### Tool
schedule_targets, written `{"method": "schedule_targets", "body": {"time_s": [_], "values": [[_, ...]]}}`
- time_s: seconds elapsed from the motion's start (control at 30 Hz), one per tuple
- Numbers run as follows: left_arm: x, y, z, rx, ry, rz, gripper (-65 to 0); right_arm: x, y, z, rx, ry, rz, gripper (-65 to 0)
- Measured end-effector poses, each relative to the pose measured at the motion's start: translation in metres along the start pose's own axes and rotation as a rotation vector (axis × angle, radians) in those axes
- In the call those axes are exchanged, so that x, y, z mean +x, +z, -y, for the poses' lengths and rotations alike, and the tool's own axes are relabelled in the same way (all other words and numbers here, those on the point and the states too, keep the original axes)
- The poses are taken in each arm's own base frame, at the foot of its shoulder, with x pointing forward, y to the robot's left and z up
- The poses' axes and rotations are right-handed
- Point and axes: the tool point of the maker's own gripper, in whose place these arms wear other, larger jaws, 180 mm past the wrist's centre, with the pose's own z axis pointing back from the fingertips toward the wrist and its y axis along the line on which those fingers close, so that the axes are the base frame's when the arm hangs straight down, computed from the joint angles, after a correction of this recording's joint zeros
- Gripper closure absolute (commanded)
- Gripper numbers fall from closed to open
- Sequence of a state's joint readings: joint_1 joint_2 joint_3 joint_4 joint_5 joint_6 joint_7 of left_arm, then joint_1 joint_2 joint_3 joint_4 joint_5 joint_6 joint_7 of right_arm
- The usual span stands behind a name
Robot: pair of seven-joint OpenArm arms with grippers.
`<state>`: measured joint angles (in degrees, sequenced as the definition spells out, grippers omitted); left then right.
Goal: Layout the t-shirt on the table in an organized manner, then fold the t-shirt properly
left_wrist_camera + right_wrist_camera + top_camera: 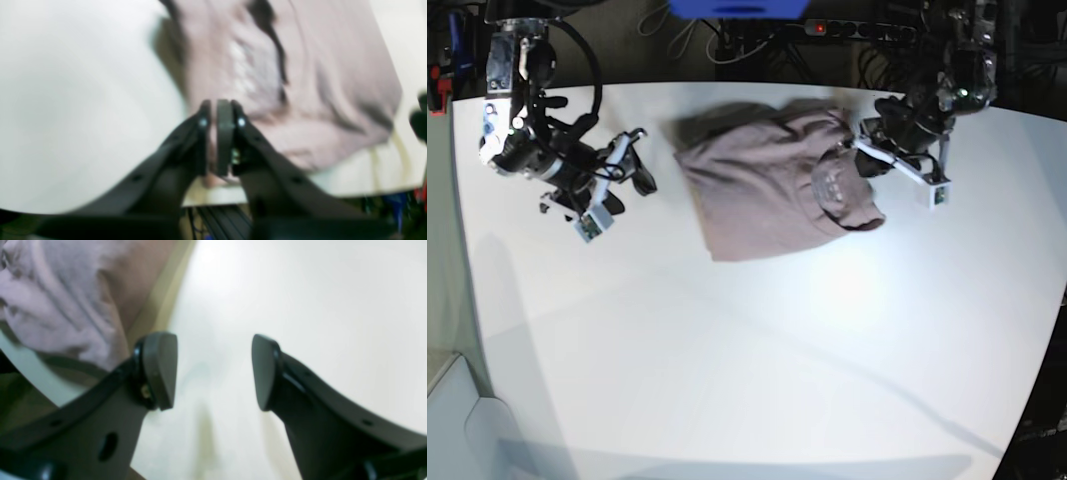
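Observation:
The mauve-pink t-shirt (762, 185) lies crumpled at the far middle of the white table (747, 350), with a pale patch by its folded right side. My left gripper (863, 142) sits at the shirt's right edge. In the left wrist view it (217, 115) is nearly shut and empty, well above the pink cloth, and the shirt (300, 83) spreads beyond it. My right gripper (639, 162) is open and empty over bare table, left of the shirt and apart from it. In the right wrist view (213, 373) the shirt (60, 300) shows at the upper left.
Cables and a power strip (847, 28) run behind the table's far edge, next to a blue object (737, 8). The table's edge shows close behind my left gripper (350, 186). A red item (437, 85) sits off the table's far left corner.

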<state>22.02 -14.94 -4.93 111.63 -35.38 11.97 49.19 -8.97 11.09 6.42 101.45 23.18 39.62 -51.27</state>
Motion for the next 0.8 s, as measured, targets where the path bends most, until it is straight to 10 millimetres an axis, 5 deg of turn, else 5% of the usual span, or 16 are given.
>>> {"method": "schedule_targets", "body": {"time_s": [0.13, 0.23, 0.43, 0.8], "values": [[0.004, 0.002, 0.003, -0.035, 0.061, 0.002, -33.5, 0.0, 0.0, 0.0, 0.001, -0.001, -0.003, -35.6], [0.013, 0.005, -0.003, -0.048, 0.116, 0.024, -40.8, 0.0, 0.0, 0.0, 0.001, -0.001, -0.002, -35.6], [0.03, 0.003, 0.007, -0.112, 0.168, 0.054, -41.9, -0.001, -0.001, -0.001, 0.003, -0.002, -0.003, -35.6], [0.004, -0.018, -0.012, -0.079, 0.243, -0.039, -42.1, -0.003, 0.0, -0.001, 0.002, -0.001, -0.011, -35.6]]}}
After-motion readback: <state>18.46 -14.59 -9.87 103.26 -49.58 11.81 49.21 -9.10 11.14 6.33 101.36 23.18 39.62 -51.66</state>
